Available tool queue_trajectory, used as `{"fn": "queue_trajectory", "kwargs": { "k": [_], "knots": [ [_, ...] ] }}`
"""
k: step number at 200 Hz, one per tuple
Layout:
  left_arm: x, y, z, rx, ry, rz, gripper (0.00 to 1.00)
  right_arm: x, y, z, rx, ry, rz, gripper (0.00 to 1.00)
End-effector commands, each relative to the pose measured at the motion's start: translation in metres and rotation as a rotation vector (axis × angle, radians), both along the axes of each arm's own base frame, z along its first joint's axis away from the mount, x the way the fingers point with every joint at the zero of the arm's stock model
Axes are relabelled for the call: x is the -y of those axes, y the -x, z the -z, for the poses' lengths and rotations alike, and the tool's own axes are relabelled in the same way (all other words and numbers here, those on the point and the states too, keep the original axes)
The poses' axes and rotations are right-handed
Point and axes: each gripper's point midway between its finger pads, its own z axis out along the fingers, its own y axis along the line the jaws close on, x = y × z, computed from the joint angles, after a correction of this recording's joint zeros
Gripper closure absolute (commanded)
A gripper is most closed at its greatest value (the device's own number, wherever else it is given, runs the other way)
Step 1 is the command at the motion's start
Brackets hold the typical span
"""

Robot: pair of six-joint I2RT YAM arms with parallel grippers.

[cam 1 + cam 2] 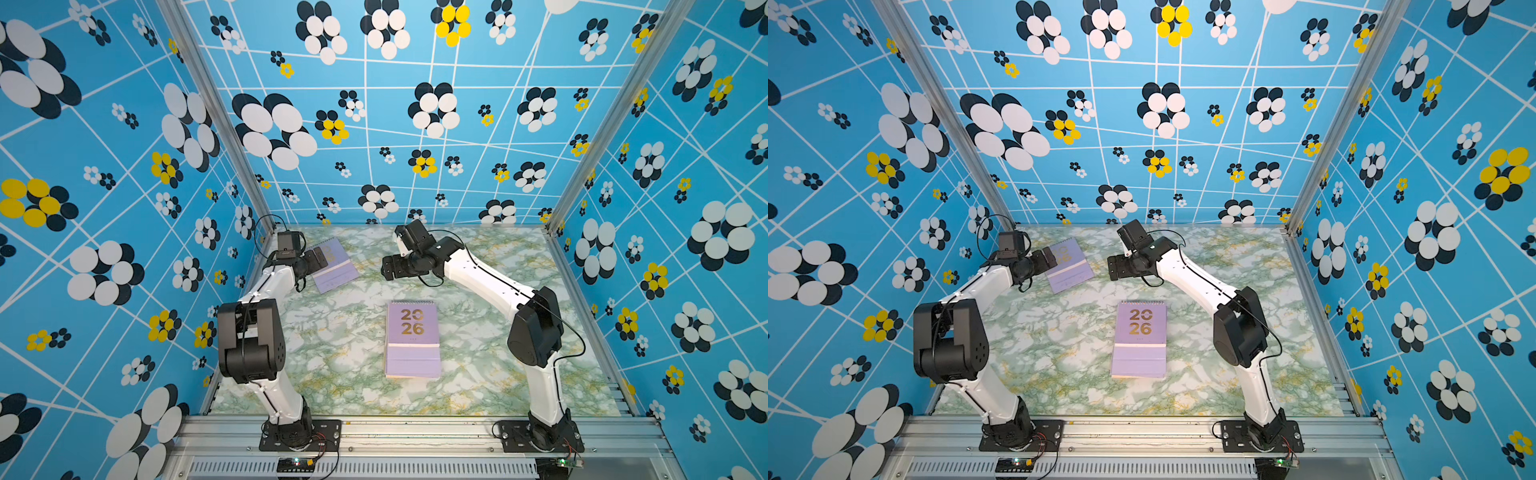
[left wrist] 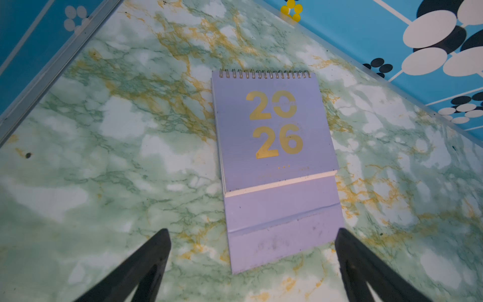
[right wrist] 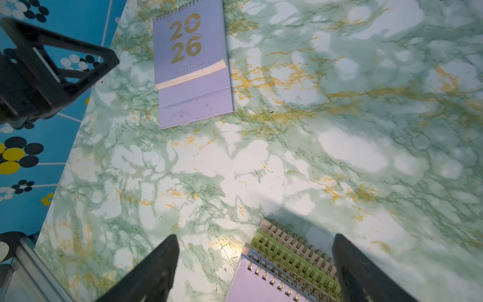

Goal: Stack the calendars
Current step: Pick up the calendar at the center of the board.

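Note:
A stack of calendars (image 1: 412, 338) lies mid-table with a lilac "2026" cover on top. In the right wrist view its spiral edges (image 3: 290, 261) show peach, yellow-green and lilac layers. A single lilac calendar (image 1: 336, 266) lies flat at the back left, askew. My left gripper (image 1: 318, 259) hovers open over that calendar's near end; in the left wrist view the calendar (image 2: 277, 157) reaches between the spread fingers (image 2: 159, 251). My right gripper (image 1: 388, 270) hangs open and empty behind the stack, holding nothing. In the right wrist view the single calendar (image 3: 192, 65) lies beyond it.
The green marbled table (image 1: 498, 374) is enclosed by blue flowered walls (image 1: 124, 208) on three sides, with metal posts at the back corners. An aluminium rail (image 1: 415, 428) carrying both arm bases runs along the front edge.

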Motion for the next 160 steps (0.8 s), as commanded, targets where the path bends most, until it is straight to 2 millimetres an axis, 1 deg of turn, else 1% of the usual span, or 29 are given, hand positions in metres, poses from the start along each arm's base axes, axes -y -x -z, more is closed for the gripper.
{"fn": "queue_trajectory", "kwargs": {
  "k": [1,23,29,43,64,77,78,79,82,115,141,160],
  "knots": [
    [-0.011,-0.017,0.006,-0.032,-0.015,-0.006,0.0,-0.004,0.0,-0.001,-0.018,-0.006,-0.055,0.07],
    [-0.011,-0.036,0.014,-0.054,0.004,0.01,0.01,-0.008,-0.001,0.006,-0.038,-0.017,-0.074,0.07],
    [-0.01,-0.042,0.013,-0.053,0.009,0.016,0.01,-0.009,-0.001,0.007,-0.039,-0.019,-0.08,0.07],
    [-0.011,-0.051,0.02,-0.075,0.021,0.015,0.01,-0.01,-0.002,0.01,-0.042,-0.016,-0.086,0.07],
    [-0.011,-0.062,0.028,-0.106,0.035,0.013,0.01,-0.012,-0.003,0.005,-0.041,-0.03,-0.094,0.07],
    [-0.01,-0.064,0.033,-0.122,0.04,0.011,0.01,-0.013,-0.004,0.0,-0.037,-0.041,-0.1,0.08],
    [-0.011,-0.065,0.034,-0.123,0.04,0.01,0.01,-0.014,-0.004,0.007,-0.049,-0.033,-0.1,0.08],
    [-0.011,-0.065,0.035,-0.126,0.04,0.009,0.01,-0.014,-0.004,0.011,-0.054,-0.03,-0.101,0.08],
    [-0.011,-0.065,0.035,-0.128,0.038,0.007,0.01,-0.015,-0.005,0.013,-0.056,-0.027,-0.101,0.08],
    [-0.022,-0.061,0.048,-0.193,0.006,-0.039,0.01,-0.019,-0.005,0.018,-0.077,-0.037,-0.107,0.08],
    [-0.023,-0.062,0.058,-0.234,0.008,-0.044,0.01,-0.019,-0.004,0.024,-0.099,-0.042,-0.109,0.08],
    [-0.022,-0.067,0.065,-0.254,0.019,-0.043,0.01,-0.019,-0.003,0.027,-0.109,-0.037,-0.107,0.08]
  ]
}}
